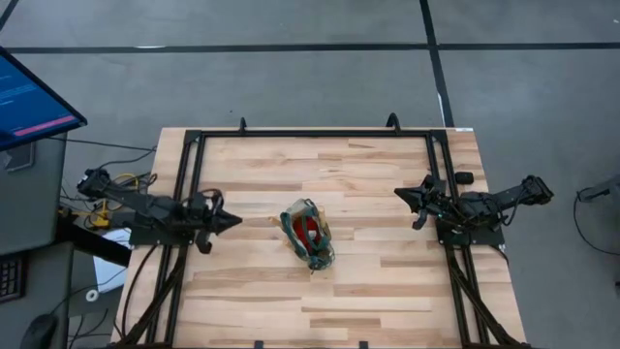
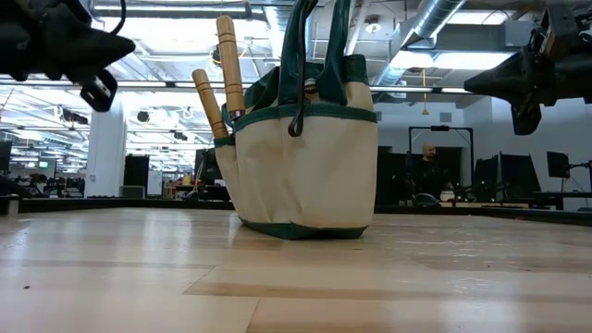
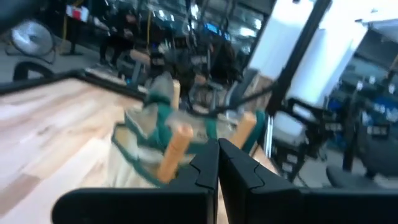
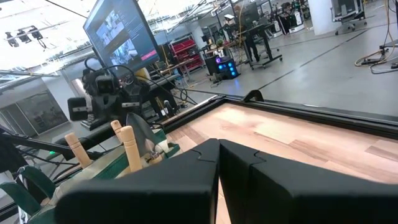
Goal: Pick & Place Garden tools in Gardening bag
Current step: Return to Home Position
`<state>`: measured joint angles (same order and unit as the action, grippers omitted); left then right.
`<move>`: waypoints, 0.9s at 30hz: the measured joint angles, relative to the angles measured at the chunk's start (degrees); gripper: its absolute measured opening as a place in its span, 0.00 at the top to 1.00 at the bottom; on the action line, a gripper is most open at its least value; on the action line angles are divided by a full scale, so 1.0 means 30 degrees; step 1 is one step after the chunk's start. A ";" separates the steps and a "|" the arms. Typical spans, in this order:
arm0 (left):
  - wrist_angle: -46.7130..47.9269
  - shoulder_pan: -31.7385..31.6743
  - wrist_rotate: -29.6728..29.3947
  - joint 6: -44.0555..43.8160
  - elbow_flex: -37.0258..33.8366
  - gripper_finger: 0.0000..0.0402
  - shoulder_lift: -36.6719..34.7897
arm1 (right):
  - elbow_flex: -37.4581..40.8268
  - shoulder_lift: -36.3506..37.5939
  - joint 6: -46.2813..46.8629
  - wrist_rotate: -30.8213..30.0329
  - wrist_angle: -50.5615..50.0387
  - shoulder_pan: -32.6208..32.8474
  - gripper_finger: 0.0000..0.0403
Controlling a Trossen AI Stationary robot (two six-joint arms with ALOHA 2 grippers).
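Table (image 1: pixel 291 301) front: no loose tool seen. Bag (image 2: pixel 305 166) upright at table centre; two wooden handles (image 2: pixel 227 69) stick up at its edge, red item (image 1: pixel 308 229) inside. Judged: packing done, only arm parking left. Left gripper (image 1: pixel 233 221) fingers pressed together, empty, raised, well left of bag; right gripper (image 1: pixel 399 194) likewise, well right. Writing: none legible on bag; monitor (image 1: pixel 29 97) text beyond table too small.
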<state>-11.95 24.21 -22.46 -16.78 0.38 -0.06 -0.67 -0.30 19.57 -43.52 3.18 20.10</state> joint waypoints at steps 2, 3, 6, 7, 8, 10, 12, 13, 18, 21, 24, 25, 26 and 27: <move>-0.0835 -0.0396 0.0026 -0.0010 0.0011 0.98 0.0013 | 0.0001 -0.0007 -0.0007 0.0006 0.0000 0.0000 1.00; -0.0863 -0.0635 0.0006 -0.0013 0.0016 0.98 0.0023 | 0.0001 0.0000 -0.0004 0.0006 0.0000 0.0000 1.00; -0.0909 -0.1213 0.0004 -0.0011 0.0016 0.98 0.0016 | -0.0001 0.0000 0.0000 0.0021 0.0022 0.0003 1.00; -0.0896 -0.1435 0.0010 -0.0012 0.0016 0.98 0.0016 | 0.0001 -0.0007 -0.0004 0.0018 0.0017 0.0001 1.00; -0.0902 -0.1647 0.0003 -0.0005 0.0016 0.98 0.0016 | 0.0001 -0.0007 -0.0007 0.0021 0.0019 0.0003 1.00; -0.0901 -0.2093 0.0002 -0.0008 0.0016 0.98 0.0016 | 0.0001 -0.0007 -0.0005 0.0015 0.0027 0.0000 1.00; -0.0903 -0.2499 0.0002 -0.0013 0.0016 0.98 0.0016 | 0.0001 -0.0007 0.0000 0.0021 0.0029 0.0000 1.00; -0.0903 -0.2695 0.0005 -0.0009 0.0016 0.98 0.0016 | 0.0001 -0.0007 -0.0007 0.0021 0.0029 0.0000 1.00; -0.0903 -0.3668 0.0002 -0.0012 0.0016 0.98 0.0016 | 0.0001 -0.0006 -0.0007 0.0021 0.0044 0.0000 1.00; -0.0903 -0.4026 0.0002 -0.0006 0.0016 0.98 0.0016 | 0.0001 -0.0005 -0.0007 0.0021 0.0049 0.0000 1.00; -0.0903 -0.4122 0.0002 -0.0013 0.0016 0.98 0.0016 | 0.0001 -0.0005 -0.0003 0.0016 0.0054 0.0000 1.00; -0.0903 -0.4124 0.0002 -0.0005 0.0016 0.98 0.0016 | 0.0001 -0.0007 -0.0006 0.0021 0.0058 0.0001 1.00; -0.0903 -0.4124 0.0002 -0.0007 0.0016 0.98 0.0016 | 0.0001 -0.0004 -0.0007 0.0016 0.0058 0.0003 1.00; -0.0903 -0.4124 0.0002 -0.0005 0.0016 0.98 0.0016 | 0.0001 -0.0001 -0.0007 0.0013 0.0058 0.0006 1.00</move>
<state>-14.66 11.84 -22.46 -16.80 0.43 -0.01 -0.67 -0.30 19.55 -43.48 3.36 20.12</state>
